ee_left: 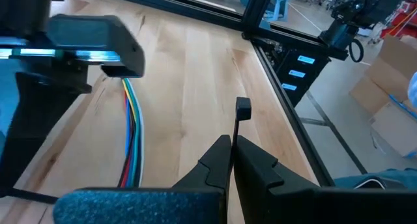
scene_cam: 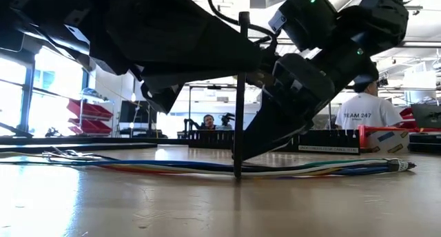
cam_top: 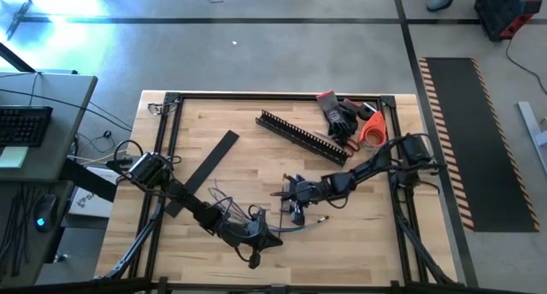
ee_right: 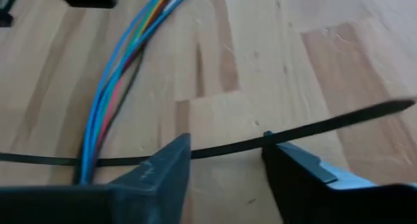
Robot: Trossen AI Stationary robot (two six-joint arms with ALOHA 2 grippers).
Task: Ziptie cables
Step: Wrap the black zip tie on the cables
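Progress: the cables (scene_cam: 207,167) are gathered in one bundle flat on the desk (cam_top: 256,157), near the middle of its front edge. A zip tie (ee_right: 313,129) is laid across the bundle; in the low view a thin black strip stands upright at it. A closed loop is not visible, so cinching is judged still to be done.

Left gripper (ee_left: 232,146): held low near the front edge, left of the bundle, fingers pressed together; whether the tie head is pinched cannot be told.

Right gripper (ee_right: 225,149): reached in from the right edge, fingers spread astride the tie, apparently not clamped.
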